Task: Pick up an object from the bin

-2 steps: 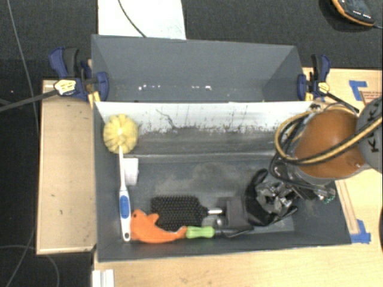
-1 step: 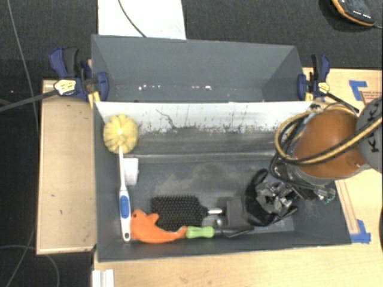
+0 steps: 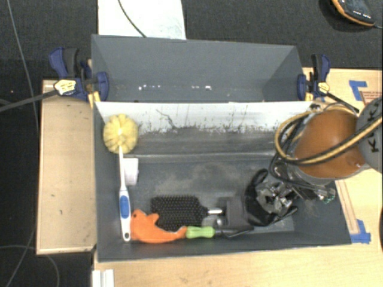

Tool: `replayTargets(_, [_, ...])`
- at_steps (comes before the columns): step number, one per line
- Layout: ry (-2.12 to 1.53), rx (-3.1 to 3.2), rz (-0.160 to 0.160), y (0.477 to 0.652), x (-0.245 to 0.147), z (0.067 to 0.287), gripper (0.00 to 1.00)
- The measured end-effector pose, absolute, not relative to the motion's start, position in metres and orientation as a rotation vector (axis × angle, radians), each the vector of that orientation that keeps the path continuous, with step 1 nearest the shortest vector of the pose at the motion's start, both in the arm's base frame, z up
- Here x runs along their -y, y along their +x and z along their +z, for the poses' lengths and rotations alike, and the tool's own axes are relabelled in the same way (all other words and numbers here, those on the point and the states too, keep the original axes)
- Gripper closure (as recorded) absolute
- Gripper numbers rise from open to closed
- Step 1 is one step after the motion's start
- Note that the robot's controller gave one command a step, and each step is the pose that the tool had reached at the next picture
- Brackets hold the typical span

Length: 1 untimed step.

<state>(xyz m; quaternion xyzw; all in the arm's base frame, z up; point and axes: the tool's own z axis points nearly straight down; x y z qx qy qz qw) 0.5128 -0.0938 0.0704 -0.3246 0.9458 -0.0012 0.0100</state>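
Orange and shaped a little like a fish, a small toy (image 3: 149, 229) lies against the front wall of the bin (image 3: 191, 58). Just right of it is a green handle (image 3: 200, 232), whose dark stem runs on toward the right. Behind these two lies a black hairbrush (image 3: 176, 211). Along the left wall lies a dish brush (image 3: 124, 205), with a white and blue handle and a pale yellow round head at the far end. My claw (image 3: 272, 201) is low in the right part of the bin, under my orange wrist cover (image 3: 326, 142). Nearest to it is a dark flat thing (image 3: 236, 211) on the floor, just left of my claw. Whether my claw is apart or together, I cannot tell.
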Motion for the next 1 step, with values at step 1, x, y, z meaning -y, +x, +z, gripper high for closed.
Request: replayTargets(1, [-1.013,-2.952,-0.004,0.5128,0.0938,0.0704,1.00])
